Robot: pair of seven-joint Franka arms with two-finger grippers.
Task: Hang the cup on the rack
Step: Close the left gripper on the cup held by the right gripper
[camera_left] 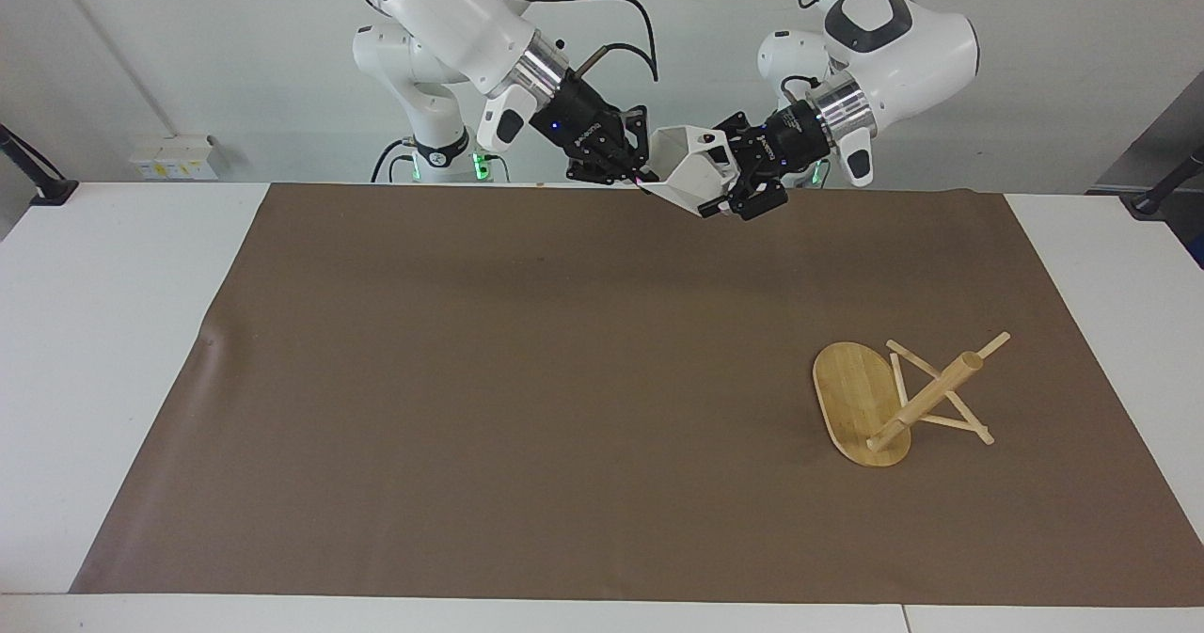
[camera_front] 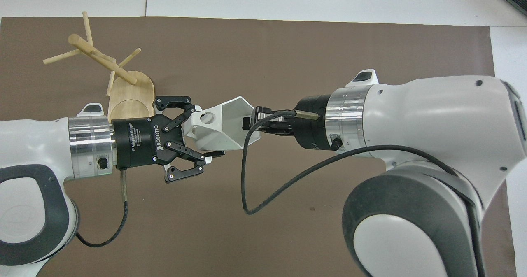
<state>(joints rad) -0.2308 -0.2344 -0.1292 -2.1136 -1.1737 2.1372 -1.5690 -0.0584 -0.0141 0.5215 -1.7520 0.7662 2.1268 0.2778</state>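
Cup [camera_front: 224, 124]: one, white, faceted, held in air over brown mat [camera_left: 527, 407], on its side; long axis runs arm to arm, mouth toward right arm, handle toward left arm

Right pincer [camera_front: 252, 123]: clamped on mouth rim

Left pincer [camera_front: 206, 135]: closed on handle end

Rack [camera_left: 898, 398]: one, bamboo, standing upright on mat, toward left arm's end of table [camera_left: 94, 332]
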